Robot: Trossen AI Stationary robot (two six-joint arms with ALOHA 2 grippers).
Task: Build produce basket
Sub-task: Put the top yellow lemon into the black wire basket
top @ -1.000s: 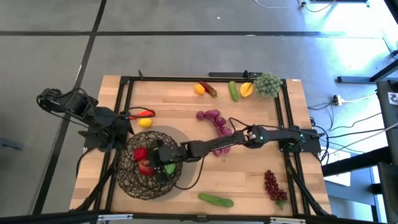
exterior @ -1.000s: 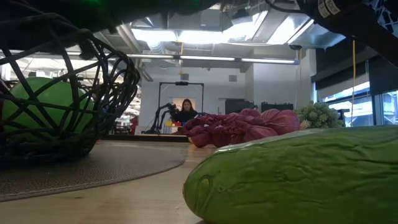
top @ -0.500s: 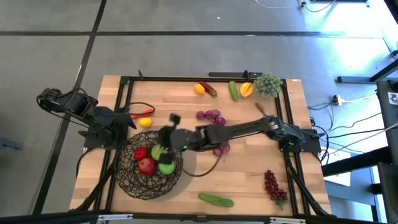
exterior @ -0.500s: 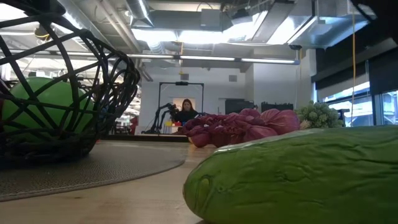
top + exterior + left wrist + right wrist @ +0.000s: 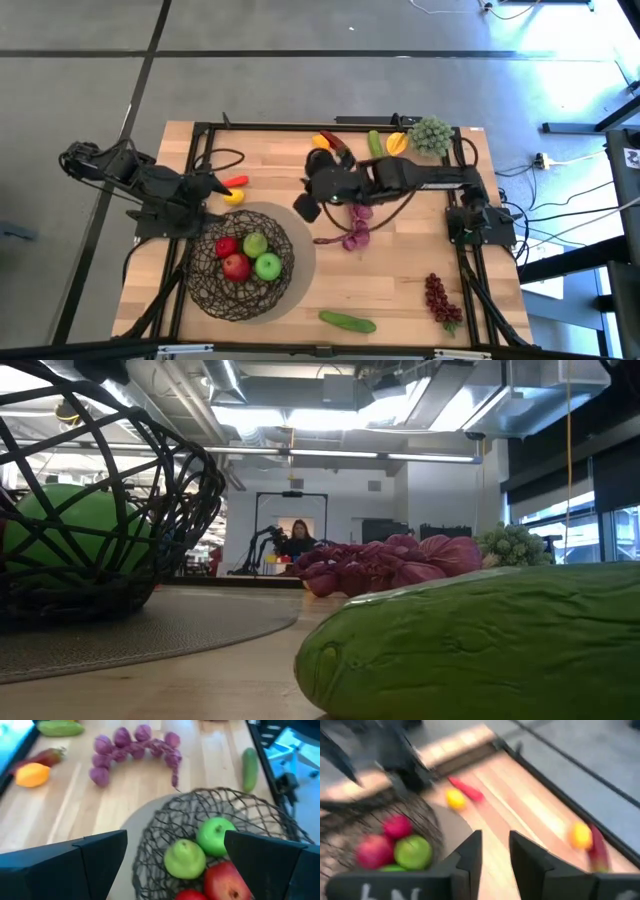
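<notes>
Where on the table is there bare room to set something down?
Bare wood lies between the wire basket and the dark-red grape bunch, above the cucumber. The far-left strip beyond the chili is also bare. Crowded: the far edge near the green grape bunch and the middle by the purple onions.

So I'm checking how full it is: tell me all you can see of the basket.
The basket is a round bowl of dark open wire mesh, upright on a flat grey mat at the table's front left. Inside lie two red apples, a green one and a green pear. No gripper touches it.
</notes>
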